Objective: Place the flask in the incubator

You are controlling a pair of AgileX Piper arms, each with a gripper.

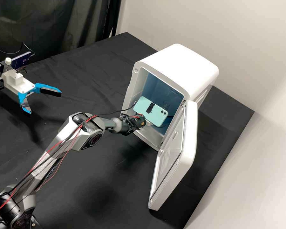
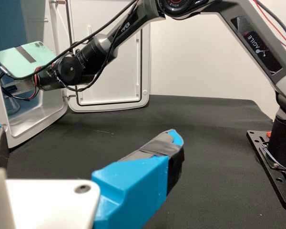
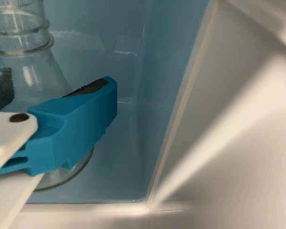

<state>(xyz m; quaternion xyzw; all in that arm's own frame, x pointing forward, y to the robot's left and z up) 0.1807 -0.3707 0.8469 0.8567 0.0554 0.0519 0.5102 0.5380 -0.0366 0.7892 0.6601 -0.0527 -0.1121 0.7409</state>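
The flask is clear glass, smooth and shiny, with bright highlights on its neck rings. The incubator has a white plastic shell, smooth with a soft gloss. Its inner walls are smooth pale blue and faintly reflective. The table is covered in matt black cloth, slightly creased. The left end effector has a white plastic body and 2 bright blue matt plastic fingers, faced with dark grey tape-like pads. The right arm looks like dark grey metal with a satin sheen. The wall is matt white.
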